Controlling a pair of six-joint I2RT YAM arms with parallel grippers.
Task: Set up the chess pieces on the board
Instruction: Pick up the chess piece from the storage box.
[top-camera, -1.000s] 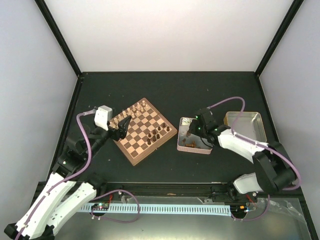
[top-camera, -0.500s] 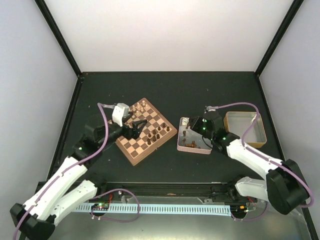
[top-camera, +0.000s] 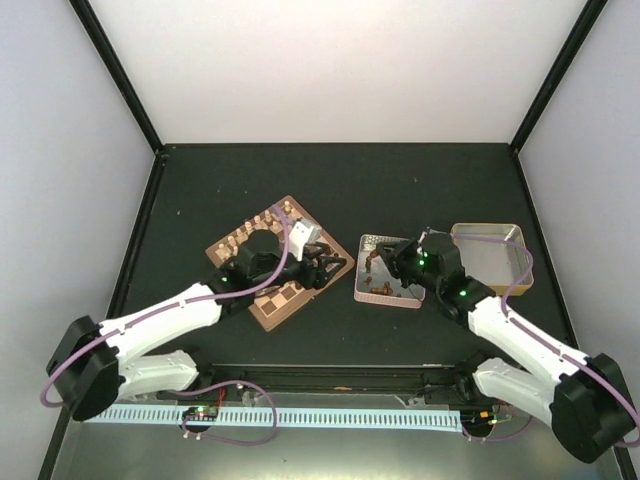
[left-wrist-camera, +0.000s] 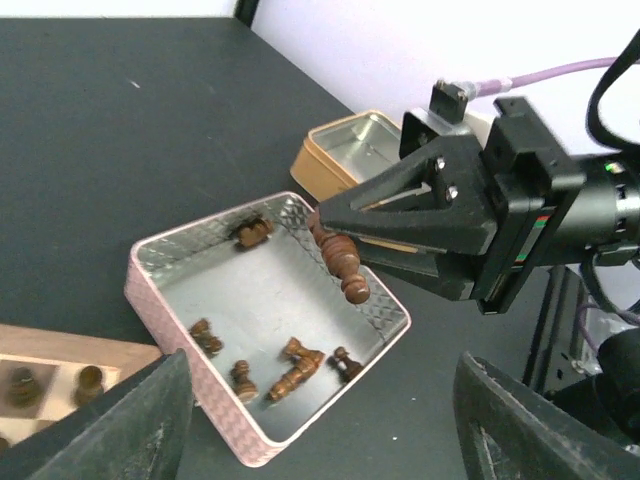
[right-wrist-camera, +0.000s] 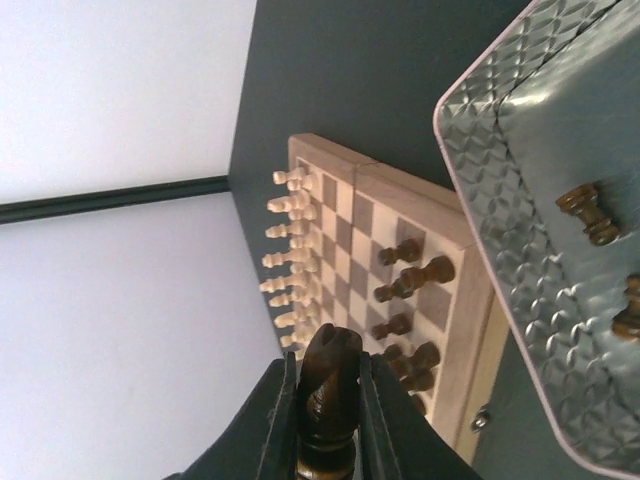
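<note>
Keep the left gripper (top-camera: 320, 270), spread wide and empty over the right part of the board (right-wrist-camera: 360, 220), clear of the dark chess pieces (right-wrist-camera: 410, 275) standing there. Hold the dark piece (left-wrist-camera: 340, 262), clamped in the right gripper (right-wrist-camera: 328, 400) above the pink tin (left-wrist-camera: 160, 290), for the left gripper to take over and carry to a free board square. Lower straight with the left gripper, seat the base flat, then release.

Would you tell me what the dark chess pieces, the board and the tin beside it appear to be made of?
The dark chess pieces: probably turned wood, glossy brown varnish. The board: seemingly wood, matte pale and brown squares. The tin: likely thin metal, shiny embossed diamond pattern inside, pinkish outside.
</note>
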